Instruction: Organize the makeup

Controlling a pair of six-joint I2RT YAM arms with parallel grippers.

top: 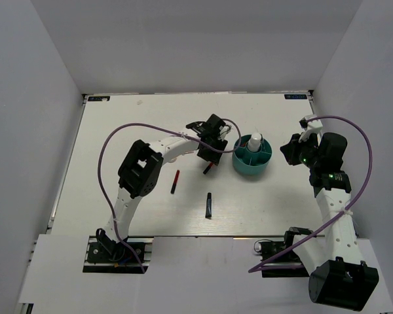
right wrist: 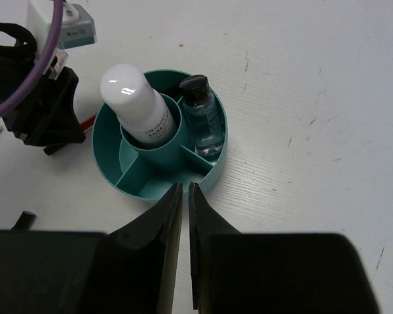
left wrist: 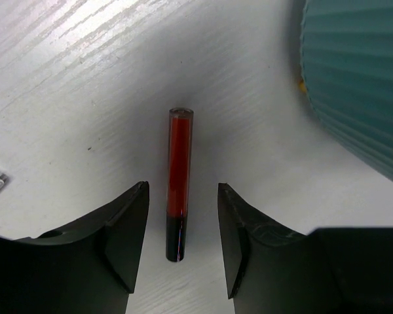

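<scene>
Red tube lies untouched between the jaws of the half-open left gripper; better close gently on its middle, the tub stands at two o'clock.

Left tool open around a red-and-black tube lying near the teal tub

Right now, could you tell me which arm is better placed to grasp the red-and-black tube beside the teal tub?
Left. The left gripper stands open astride the tube; the right gripper, nearly shut, faces the tub.
</scene>
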